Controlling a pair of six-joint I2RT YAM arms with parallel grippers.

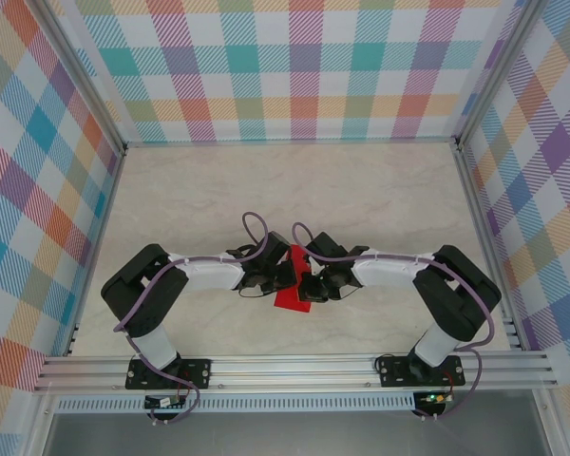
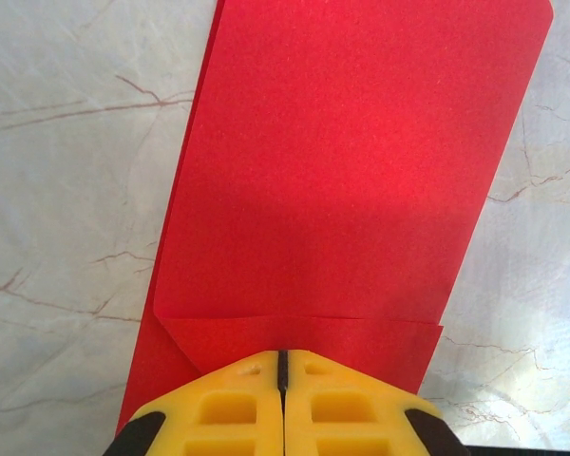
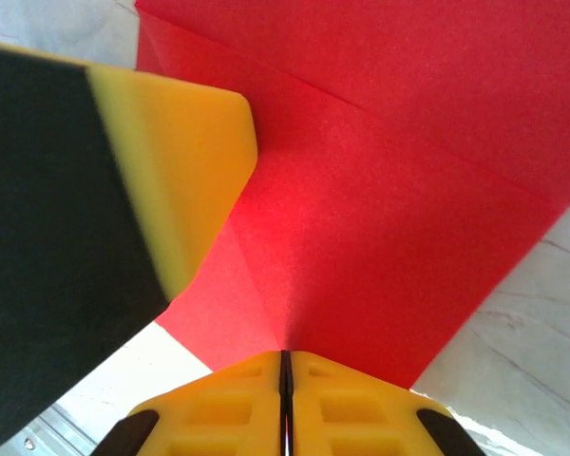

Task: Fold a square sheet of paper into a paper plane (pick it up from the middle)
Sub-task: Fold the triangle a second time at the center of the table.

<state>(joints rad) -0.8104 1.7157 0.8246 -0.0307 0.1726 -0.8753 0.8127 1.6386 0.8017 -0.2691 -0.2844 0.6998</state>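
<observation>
Currently: part-folded red paper sheet (image 1: pixel 287 290), middle of the table (image 1: pixel 380 190) — left gripper (image 2: pixel 282 356) and right gripper (image 3: pixel 285 356) both shut and pressing on top of it. We judge the risk: opposed pulls tearing it or skewing the crease.

Top external: high, behind arm bases (image 1: pixel 168 372), looking down. Wrist cameras: close behind fingers (image 2: pixel 228 413), sharing red paper (image 2: pixel 342 171).

The left tool (image 1: pixel 283 277) and right tool (image 1: pixel 311 283) crowd the middle, both shut and resting on the red sheet of paper (image 1: pixel 289 296). Beyond them the surface (image 1: pixel 294 180) lies open up to the checked walls (image 1: pixel 294 66).
</observation>
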